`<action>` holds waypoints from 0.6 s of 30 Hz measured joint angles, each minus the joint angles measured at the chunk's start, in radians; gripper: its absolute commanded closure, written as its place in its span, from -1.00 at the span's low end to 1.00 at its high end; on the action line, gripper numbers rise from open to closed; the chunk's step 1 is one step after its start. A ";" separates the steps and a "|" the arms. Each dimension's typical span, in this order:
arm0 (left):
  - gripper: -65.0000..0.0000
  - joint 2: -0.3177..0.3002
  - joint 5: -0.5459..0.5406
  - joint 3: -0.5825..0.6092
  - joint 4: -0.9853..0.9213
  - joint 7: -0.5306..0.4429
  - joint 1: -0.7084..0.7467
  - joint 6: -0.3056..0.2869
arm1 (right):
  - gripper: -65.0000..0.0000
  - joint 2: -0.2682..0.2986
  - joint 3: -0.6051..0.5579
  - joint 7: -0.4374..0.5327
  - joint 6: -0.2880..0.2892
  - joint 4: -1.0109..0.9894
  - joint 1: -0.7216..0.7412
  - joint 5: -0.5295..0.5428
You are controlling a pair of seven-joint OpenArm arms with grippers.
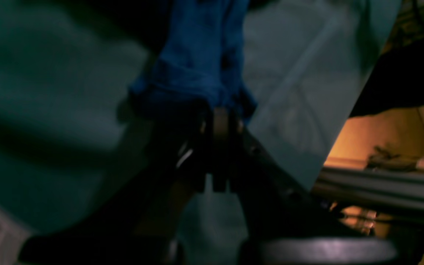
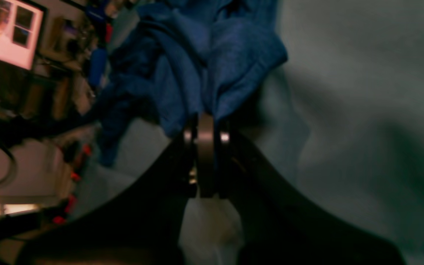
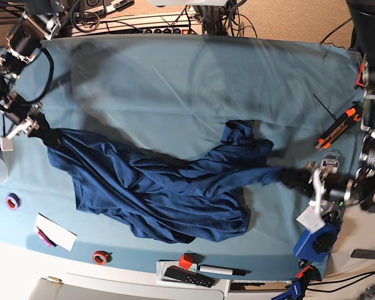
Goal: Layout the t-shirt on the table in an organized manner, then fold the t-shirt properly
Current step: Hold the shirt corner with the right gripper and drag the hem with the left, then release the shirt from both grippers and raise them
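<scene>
Both end effectors pinching the t-shirt [image 3: 156,194]

t-shirt [image 3: 156,190] stretched between grippers, teal table [image 3: 175,81]

floor: tan carpet [image 3: 287,19] | cables [image 3: 144,19] behind | lit monitor [image 2: 7,33] on side

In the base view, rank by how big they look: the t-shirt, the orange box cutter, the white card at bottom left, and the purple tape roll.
1. t-shirt, by far the largest
2. orange box cutter and white card, too alike to rank
3. purple tape roll, smallest
</scene>
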 measured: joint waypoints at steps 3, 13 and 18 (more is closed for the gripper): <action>1.00 -0.048 -0.004 -0.020 0.068 -0.003 0.050 0.000 | 1.00 0.018 0.001 0.002 0.002 0.079 -0.053 0.006; 1.00 -0.076 -0.004 -0.248 0.194 -0.003 0.321 0.000 | 1.00 0.032 0.012 0.000 0.002 0.263 -0.210 0.008; 1.00 -0.073 -0.003 -0.398 0.222 -0.002 0.454 0.002 | 1.00 0.032 0.042 0.000 0.002 0.338 -0.274 0.009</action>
